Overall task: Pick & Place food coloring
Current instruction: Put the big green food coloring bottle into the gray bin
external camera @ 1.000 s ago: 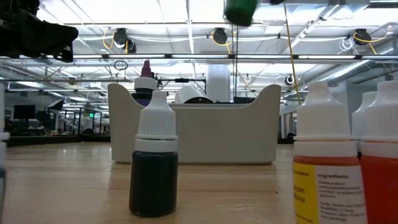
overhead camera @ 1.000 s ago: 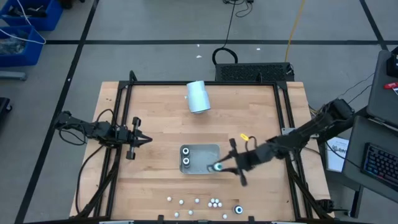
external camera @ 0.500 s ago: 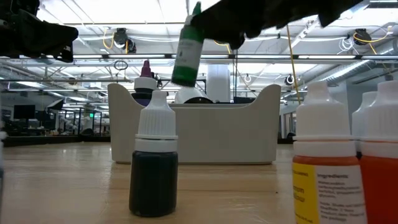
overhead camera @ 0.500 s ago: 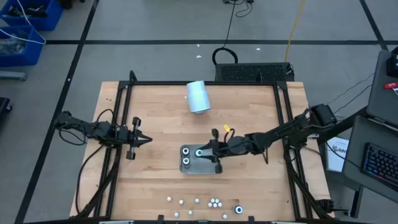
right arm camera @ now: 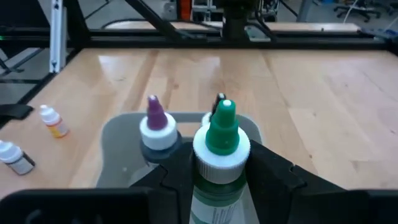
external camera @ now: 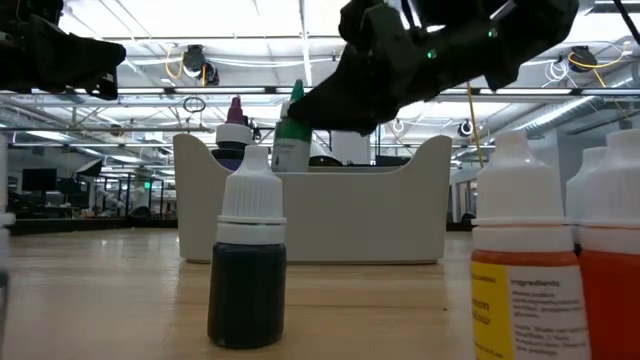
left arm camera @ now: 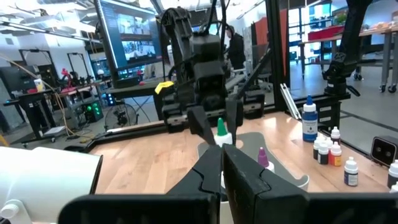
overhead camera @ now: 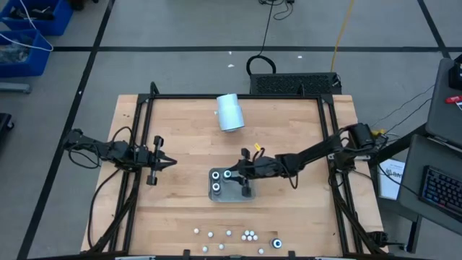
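Along the near edge of the surface (overhead camera: 188,144) stand about ten small bottles (overhead camera: 249,235) and one larger (overhead camera: 277,243). Farther in, the tray (overhead camera: 245,193) holds two bottles (overhead camera: 216,188), and the right hand (overhead camera: 232,175) grips a green-capped third (right arm camera: 221,140) over it (upright). The left hand (overhead camera: 167,161), closed and empty, waits at the left.

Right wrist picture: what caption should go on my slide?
Right gripper holding a green-capped food coloring bottle over the grey tray, beside a purple-tipped bottle.
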Tool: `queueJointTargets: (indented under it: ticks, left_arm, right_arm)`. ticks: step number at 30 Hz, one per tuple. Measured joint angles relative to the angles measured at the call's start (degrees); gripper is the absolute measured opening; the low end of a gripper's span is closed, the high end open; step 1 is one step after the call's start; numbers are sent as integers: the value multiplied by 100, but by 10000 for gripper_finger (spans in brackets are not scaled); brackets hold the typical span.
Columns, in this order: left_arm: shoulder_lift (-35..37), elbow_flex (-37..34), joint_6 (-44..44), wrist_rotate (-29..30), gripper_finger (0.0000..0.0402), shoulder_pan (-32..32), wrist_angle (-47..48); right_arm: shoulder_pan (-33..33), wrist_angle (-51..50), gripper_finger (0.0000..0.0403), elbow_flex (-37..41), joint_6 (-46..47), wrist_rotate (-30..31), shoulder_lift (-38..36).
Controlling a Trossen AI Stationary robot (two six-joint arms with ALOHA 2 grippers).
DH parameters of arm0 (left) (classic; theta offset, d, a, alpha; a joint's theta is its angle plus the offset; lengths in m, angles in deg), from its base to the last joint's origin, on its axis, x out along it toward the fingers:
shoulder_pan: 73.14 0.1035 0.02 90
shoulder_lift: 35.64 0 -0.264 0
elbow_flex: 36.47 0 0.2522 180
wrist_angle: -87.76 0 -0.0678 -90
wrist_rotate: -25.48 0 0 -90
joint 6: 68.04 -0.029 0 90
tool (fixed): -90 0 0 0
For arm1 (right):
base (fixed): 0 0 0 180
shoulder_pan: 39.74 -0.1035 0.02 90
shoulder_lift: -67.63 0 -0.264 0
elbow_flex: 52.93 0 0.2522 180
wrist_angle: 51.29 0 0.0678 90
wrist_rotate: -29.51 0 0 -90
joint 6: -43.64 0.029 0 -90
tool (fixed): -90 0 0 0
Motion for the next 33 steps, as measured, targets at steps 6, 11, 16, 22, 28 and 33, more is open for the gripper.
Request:
queueJointTargets:
  ticks: [6, 11, 16, 22, 28, 33]
  left_arm:
    - [0, 0, 0, 0, 24, 1, -2]
    - [0, 0, 0, 0, 24, 0, -2]
    - [0, 0, -31, 2, 24, -1, -2]
    - [0, 0, -43, 2, 24, -1, -2]
    - [0, 0, -133, 2, 24, -2, -2]
    - [-1, 0, -140, 2, 24, -2, -2]
  right_arm:
    - [76, 111, 111, 0, 79, 5, 240]
    - [98, 153, 115, 0, 154, 2, 304]
    - [98, 154, 111, 0, 145, 1, 303]
    - [98, -37, 117, 0, 51, 3, 303]
    - [98, -84, 113, 0, 23, 5, 303]
    - [98, -102, 117, 0, -1, 3, 303]
